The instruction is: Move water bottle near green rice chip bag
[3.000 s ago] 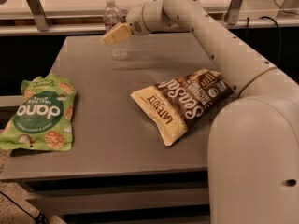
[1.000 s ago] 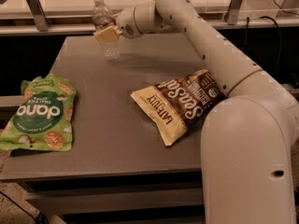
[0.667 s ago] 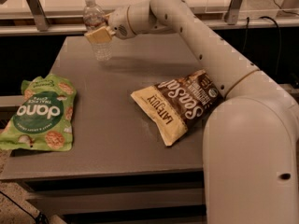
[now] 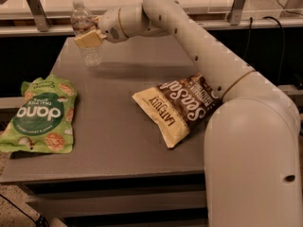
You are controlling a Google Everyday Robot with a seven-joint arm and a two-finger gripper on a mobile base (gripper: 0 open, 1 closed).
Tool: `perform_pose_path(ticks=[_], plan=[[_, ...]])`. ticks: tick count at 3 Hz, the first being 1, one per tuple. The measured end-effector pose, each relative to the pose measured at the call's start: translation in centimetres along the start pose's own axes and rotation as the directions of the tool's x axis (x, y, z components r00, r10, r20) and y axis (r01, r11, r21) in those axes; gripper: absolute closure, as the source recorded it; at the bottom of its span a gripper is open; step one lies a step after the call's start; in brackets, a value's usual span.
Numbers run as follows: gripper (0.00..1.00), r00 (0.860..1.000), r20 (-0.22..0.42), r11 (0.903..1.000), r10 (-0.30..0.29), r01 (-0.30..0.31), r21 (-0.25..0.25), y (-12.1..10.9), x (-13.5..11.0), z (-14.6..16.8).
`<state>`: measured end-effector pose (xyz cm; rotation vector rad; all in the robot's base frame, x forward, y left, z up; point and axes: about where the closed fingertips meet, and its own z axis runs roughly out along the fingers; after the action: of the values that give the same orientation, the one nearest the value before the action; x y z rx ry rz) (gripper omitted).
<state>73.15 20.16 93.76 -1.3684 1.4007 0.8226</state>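
Water bottle (image 4: 91, 55) is standing upright at the far left corner of the tabletop (image 4: 118, 131), with its white cap uppermost and its base right at the surface; whether it is resting there or hanging just above it, I cannot tell. The end effector (image 4: 90, 36) is clasping the bottle round its middle, closed onto it, and one cream pad is showing across the ribbed front. The white arm (image 4: 189, 37) is reaching in from the right, across the back of the tabletop. The green rice chip bag (image 4: 40, 115) is lying flat at the near left edge, well apart from the bottle and nearer the camera. The cream-and-brown chip bag (image 4: 177, 110) is lying out toward the right, away from the direct line between the two. The step in hand is looking like the carry toward the green pouch. Doing it well is likely meaning keeping the bottle vertical and clear of the surface, so that the base is not dragging or catching. It should be travelling straight down the left side and settling on bare tabletop just beside the pouch's upper edge, not on top of it. A light, clear bottle like this one is probably tipping easily, so letting go should be waiting until the base is sitting flat.
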Motion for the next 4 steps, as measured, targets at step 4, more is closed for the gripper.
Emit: perform_pose_path(ticks=[4], plan=[[0.85, 0.999, 0.034, 0.9804, -0.011, 0.018, -0.196, 4.6, 0.0, 4.8]])
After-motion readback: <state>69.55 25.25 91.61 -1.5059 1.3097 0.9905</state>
